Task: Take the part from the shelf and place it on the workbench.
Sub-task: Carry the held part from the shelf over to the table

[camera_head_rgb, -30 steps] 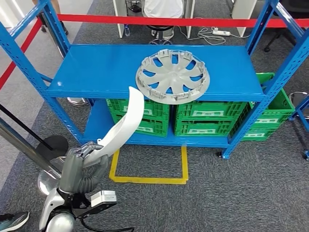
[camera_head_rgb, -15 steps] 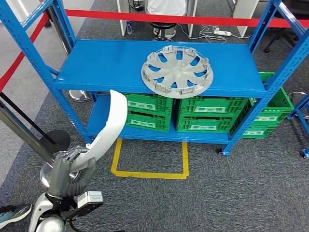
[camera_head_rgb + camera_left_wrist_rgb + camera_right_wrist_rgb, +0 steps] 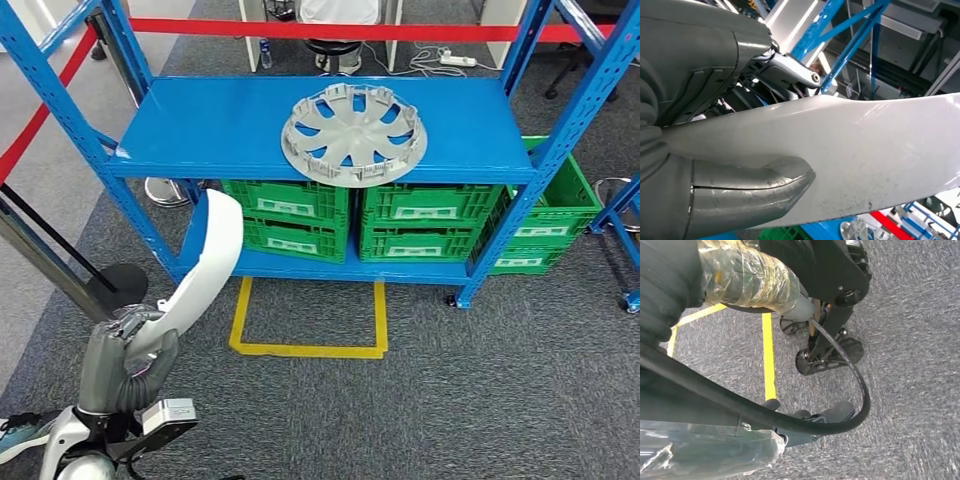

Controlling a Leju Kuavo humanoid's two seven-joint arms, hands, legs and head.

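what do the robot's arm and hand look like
The left hand has a grey ribbed cover, a thick grey thumb and bright metal finger parts. Behind it, a small silver box sits at the wrist, on a silver arm with a rounded joint.

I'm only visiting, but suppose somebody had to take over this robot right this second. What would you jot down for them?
Left hand: grips one end of the curved white part, lifted off the blue shelf, thumb along its underside in the left wrist view.
Right hand: cannot judge it; its wrist view looks down at grey carpet and a yellow floor line.
Grey wheel cover lies on the top shelf, green crates below.
Done: part picked.
Left: carry it to the workbench and set it down.
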